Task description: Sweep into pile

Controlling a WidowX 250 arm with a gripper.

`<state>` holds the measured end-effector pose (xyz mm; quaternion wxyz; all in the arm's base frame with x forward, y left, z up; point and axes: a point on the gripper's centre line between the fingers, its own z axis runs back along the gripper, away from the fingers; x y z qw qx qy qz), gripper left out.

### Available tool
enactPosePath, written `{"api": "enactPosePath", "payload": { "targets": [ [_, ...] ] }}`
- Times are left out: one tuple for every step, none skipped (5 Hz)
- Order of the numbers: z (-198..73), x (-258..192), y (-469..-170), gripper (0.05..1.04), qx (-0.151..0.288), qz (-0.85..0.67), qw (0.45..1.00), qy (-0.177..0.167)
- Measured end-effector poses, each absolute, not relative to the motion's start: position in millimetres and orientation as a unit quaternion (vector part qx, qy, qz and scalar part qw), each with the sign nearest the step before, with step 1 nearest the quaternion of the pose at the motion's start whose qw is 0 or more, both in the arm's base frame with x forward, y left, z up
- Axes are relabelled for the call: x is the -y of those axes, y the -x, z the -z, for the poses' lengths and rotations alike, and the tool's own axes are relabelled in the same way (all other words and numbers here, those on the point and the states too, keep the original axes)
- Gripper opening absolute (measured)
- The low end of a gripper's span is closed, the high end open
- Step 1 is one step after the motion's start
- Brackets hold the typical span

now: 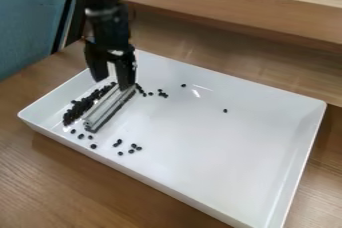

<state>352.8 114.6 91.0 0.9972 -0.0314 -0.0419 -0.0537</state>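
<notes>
Gripper (112, 84) over left part of tray (200, 137), fingers (125, 75) apart, nothing between them. One tip at far end of bar (108, 110); can't tell if touching. Bar in tray beside heaped black bits (83, 106); others scattered.

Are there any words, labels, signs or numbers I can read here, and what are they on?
None that I can read: not on the white tray, the black bits, the grey bar or the table.
The gripper has small pale marks, too blurred to read.
</notes>
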Motion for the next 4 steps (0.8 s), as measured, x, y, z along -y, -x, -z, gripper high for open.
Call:
{"api": "enactPosePath", "payload": {
  "targets": [
    [-106.1, -111.6, -354.3, 1.001, 0.056, 0.056, 0.996, 0.037],
    [-111.6, -107.5, -352.6, 1.001, 0.051, 0.066, 0.995, 0.050],
    [-115.1, -99.8, -351.3, 1.001, 0.046, 0.081, 0.994, 0.064],
    [-134.6, -92.8, -351.5, 1.001, 0.069, 0.100, 0.991, 0.059]
  ]
}}
